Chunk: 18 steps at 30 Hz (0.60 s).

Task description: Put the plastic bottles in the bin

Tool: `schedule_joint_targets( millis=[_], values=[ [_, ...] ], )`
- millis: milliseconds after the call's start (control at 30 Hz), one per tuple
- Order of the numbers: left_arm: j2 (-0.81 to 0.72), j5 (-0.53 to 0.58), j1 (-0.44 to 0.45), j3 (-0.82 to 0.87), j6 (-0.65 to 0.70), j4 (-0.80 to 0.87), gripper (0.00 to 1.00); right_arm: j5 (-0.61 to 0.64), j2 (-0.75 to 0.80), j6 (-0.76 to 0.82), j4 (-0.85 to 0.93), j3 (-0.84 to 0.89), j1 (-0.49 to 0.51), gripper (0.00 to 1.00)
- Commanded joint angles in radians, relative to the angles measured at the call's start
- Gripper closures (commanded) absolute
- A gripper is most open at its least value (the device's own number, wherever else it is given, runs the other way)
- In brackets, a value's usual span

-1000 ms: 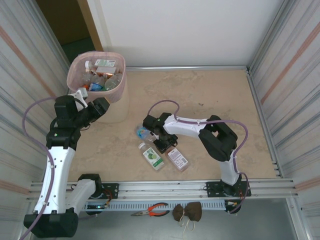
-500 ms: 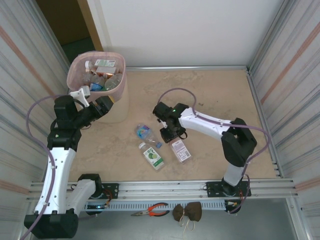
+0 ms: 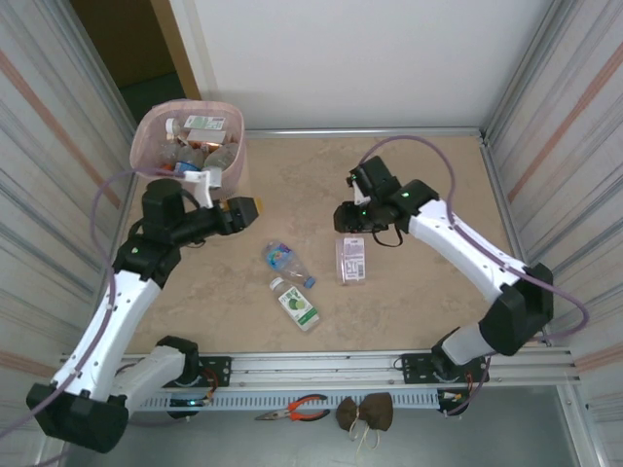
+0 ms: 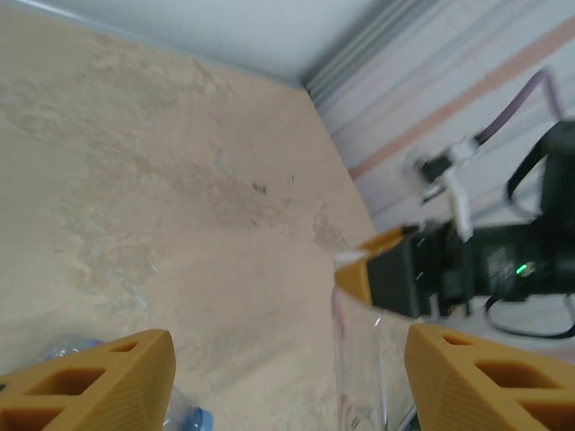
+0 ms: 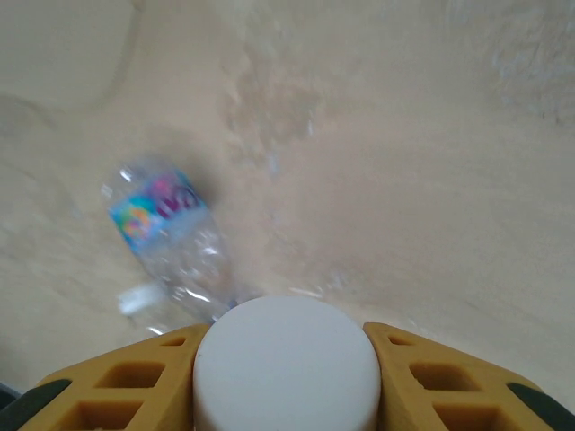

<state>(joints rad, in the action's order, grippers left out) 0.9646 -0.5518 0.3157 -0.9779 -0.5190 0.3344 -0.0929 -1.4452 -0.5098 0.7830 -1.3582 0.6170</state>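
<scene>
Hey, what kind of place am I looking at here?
Likely a robot test cell, not a home: corrugated metal walls box in a beige tabletop, with an aluminium mounting rail at its near edge.

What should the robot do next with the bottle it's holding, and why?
Probably hand the bottle over to the left end effector. The right one is shut on the white cap of a bottle, and the bin stands at the far left, near the open, empty left end effector.

Outside bin [image 3: 137,144], 3 counted: blue-labelled bottle [image 3: 283,259], green-labelled bottle [image 3: 296,303], pink-labelled bottle [image 3: 351,259]. 1 bin counted; bottles heaped inside not countable. 1 pliers [image 3: 295,409] counted at near edge.
</scene>
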Motion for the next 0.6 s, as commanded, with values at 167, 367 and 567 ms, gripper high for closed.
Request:
schedule_joint_targets(
  millis=[167,367,567],
  values=[
    [0.207,0.065,0.231,-0.159,0.075,-0.020,0.24,-0.064,0.152,-0.158,-0.107,0.046,-0.076,0.59],
    [0.344,0.085,0.364,-0.279,0.139,0.042,0.21,-0.092,0.196,-0.186,-0.126,0.072,-0.109,0.58],
    [0.466,0.096,0.453,-0.388,0.206,0.141,0.22,-0.110,0.228,-0.211,-0.147,0.091,-0.121,0.57]
  ],
)
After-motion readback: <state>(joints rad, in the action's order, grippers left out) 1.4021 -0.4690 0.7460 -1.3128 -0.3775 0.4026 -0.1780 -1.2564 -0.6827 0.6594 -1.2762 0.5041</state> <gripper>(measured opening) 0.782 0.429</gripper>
